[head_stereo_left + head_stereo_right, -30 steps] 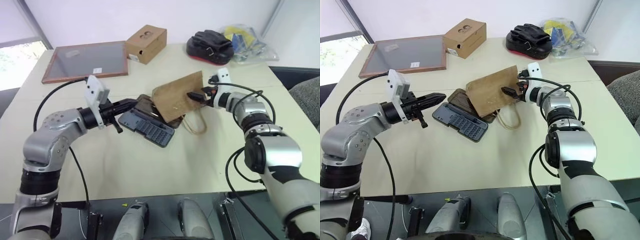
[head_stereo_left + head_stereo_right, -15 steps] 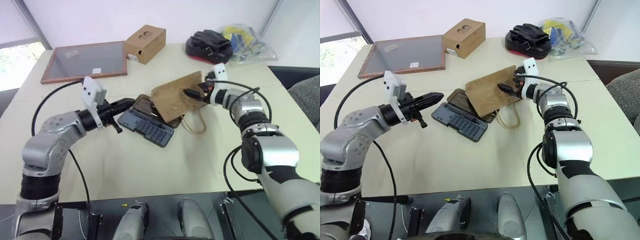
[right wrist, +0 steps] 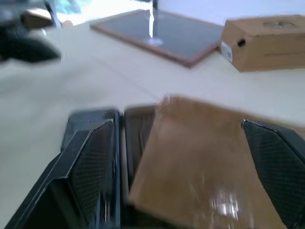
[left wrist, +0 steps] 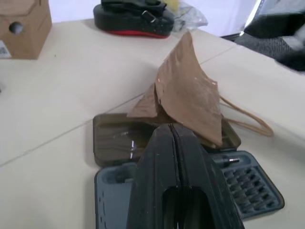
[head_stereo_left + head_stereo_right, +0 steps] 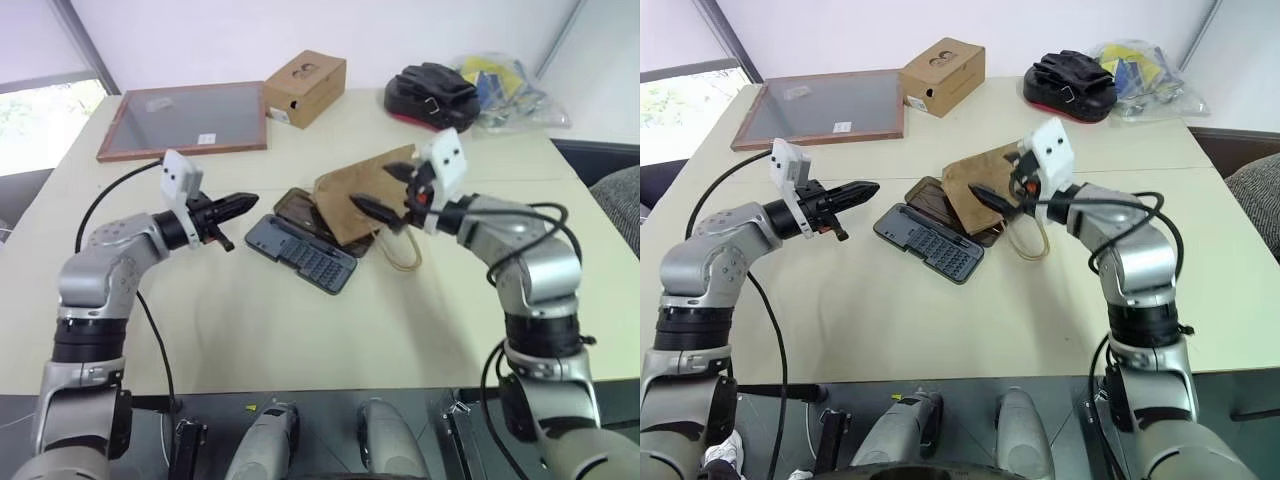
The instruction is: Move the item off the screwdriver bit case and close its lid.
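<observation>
- My left gripper (image 5: 243, 202) is hovering with fingers pressed together beside the flat grey-blue plastic screwdriver bit case (image 5: 300, 251).
- The small crumpled brown kraft paper bag (image 5: 360, 195) is leaning tilted on the case's smoky-brown translucent lid (image 5: 300, 209).
- My right gripper (image 5: 385, 192) is gaping wide above the bag, empty.

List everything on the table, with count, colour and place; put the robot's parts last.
paper bag: 1, brown, leaning on the open lid
screwdriver bit case: 1, grey-blue, table centre
lid: 1, smoky brown, flat open behind the base
cardboard box: 1, brown, far edge
framed board: 1, wood and dark, far left
pouch: 1, black and red, far right
plastic bag: 1, clear, far right corner
left gripper: 1, black, shut, left of case
right gripper: 1, black, open, over the bag
</observation>
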`<action>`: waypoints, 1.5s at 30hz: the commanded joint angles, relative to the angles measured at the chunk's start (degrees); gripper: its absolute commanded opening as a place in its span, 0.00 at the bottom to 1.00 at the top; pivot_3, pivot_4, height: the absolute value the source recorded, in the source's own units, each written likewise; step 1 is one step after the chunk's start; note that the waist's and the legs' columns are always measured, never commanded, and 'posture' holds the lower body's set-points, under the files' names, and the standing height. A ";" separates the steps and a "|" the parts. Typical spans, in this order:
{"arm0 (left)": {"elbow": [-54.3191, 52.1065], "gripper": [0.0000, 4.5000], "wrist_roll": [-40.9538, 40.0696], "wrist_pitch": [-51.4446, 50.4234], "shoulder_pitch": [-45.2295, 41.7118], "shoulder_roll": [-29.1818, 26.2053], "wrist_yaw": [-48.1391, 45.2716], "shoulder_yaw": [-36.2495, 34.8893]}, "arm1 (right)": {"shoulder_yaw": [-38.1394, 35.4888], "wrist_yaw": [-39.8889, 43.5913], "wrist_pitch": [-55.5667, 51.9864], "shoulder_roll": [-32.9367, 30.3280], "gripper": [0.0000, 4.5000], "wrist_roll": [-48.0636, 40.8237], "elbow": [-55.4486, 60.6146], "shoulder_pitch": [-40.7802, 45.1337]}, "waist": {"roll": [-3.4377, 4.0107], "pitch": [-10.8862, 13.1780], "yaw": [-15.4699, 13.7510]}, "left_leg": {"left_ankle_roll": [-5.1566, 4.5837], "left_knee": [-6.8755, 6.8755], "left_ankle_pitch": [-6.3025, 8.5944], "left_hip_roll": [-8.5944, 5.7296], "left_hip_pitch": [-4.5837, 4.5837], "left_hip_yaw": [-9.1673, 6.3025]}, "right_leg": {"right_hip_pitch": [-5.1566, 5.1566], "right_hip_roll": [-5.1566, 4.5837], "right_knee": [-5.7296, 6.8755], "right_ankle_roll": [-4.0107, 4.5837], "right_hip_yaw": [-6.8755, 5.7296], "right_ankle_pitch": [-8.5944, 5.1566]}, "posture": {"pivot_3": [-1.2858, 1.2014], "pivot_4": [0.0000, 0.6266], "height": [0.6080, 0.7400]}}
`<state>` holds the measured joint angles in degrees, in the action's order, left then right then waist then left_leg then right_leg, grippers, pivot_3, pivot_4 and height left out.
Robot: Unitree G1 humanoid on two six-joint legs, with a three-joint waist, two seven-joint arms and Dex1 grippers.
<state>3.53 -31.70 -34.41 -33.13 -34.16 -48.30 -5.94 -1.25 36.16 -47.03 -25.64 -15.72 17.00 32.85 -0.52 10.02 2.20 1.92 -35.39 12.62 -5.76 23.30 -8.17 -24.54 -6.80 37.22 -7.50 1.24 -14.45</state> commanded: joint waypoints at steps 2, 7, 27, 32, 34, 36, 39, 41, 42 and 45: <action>-0.42 0.00 1.21 1.72 -1.59 0.67 -1.02 1.00 | 0.26 -3.25 -0.86 -0.81 0.99 0.22 5.93 -1.62 | 0.00 0.00 0.39 | 0.00 0.00 0.00 0.04 -0.01 0.01 | -0.01 0.01 0.02 0.03 0.01 0.02 | 0.52 0.24 1.00; 0.49 0.00 2.50 3.40 -2.00 1.70 -1.47 1.87 | 0.62 -5.51 -0.72 -1.65 0.99 0.73 6.92 -2.42 | 0.00 0.00 0.20 | 0.00 0.00 0.00 0.09 -0.02 0.05 | -0.02 0.05 0.01 0.05 0.01 0.04 | 0.52 0.24 1.00; 12.83 0.99 10.68 11.08 -9.77 7.70 -3.58 6.68 | 1.13 -9.17 1.87 -2.23 1.00 2.44 4.52 -1.40 | -0.01 0.00 0.14 | -0.03 -0.06 0.01 0.06 -0.01 0.05 | 0.01 0.04 -0.01 0.02 0.00 0.05 | 0.52 0.24 1.00; 23.23 0.99 13.40 15.80 -13.64 13.72 1.46 6.16 | -0.47 -10.72 2.32 -2.27 1.00 2.43 4.55 -1.98 | -0.02 0.01 -0.40 | -0.05 -0.17 0.02 0.02 0.01 0.05 | 0.07 0.04 -0.02 -0.02 -0.02 0.08 | 0.52 0.24 1.00; 26.56 0.99 14.49 17.84 -14.65 14.97 1.45 6.47 | -0.52 -11.08 2.48 -2.29 1.00 2.43 4.53 -2.01 | -0.03 0.01 -0.48 | -0.12 -0.27 0.06 0.01 0.04 0.06 | 0.08 0.03 -0.03 -0.04 -0.02 0.09 | 0.52 0.24 1.00; 30.02 0.99 15.50 19.77 -16.15 16.65 2.26 6.55 | -0.64 -11.40 2.53 -2.30 1.00 2.36 4.68 -2.18 | -0.03 0.01 -0.41 | -0.15 -0.29 0.08 -0.06 0.04 0.06 | 0.07 0.03 -0.03 -0.06 0.00 0.10 | 0.52 0.24 1.00; 37.07 0.99 17.92 23.43 -19.15 19.18 3.78 7.12 | -1.10 -12.32 2.24 -2.12 1.00 2.38 5.58 -2.76 | -0.03 0.01 -0.60 | -0.15 -0.30 0.08 -0.15 0.04 0.05 | 0.08 0.03 -0.03 -0.07 -0.01 0.10 | 0.52 0.24 1.00; 41.15 0.99 19.17 25.82 -20.97 20.37 4.23 7.08 | -1.36 -12.82 1.99 -2.11 1.00 2.32 6.19 -3.08 | -0.04 0.02 -0.75 | -0.15 -0.32 0.08 -0.17 0.05 0.07 | 0.08 0.02 -0.04 -0.09 0.00 0.11 | 0.52 0.24 1.00; 42.93 0.99 19.62 26.86 -21.87 20.89 4.36 6.95 | -1.49 -13.10 1.77 -2.09 1.00 2.23 6.49 -3.20 | -0.04 0.02 -0.87 | -0.16 -0.32 0.08 -0.18 0.06 0.07 | 0.08 0.02 -0.04 -0.09 0.00 0.11 | 0.52 0.24 1.00; 48.38 0.99 21.08 30.17 -24.71 22.50 5.00 6.83 | -1.83 -13.83 1.08 -2.15 1.00 1.97 7.61 -3.68 | -0.04 0.02 -1.10 | -0.16 -0.32 0.09 -0.18 0.06 0.09 | 0.08 0.02 -0.05 -0.10 0.00 0.12 | 0.52 0.24 1.00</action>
<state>50.70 -11.58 -6.93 -55.63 -11.97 -43.55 1.31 -1.24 22.87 -45.97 -27.72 -13.47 21.56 29.01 -0.56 10.04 1.11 1.76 -35.73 12.70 -5.95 23.36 -8.07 -24.46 -6.78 37.17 -7.60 1.23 -14.33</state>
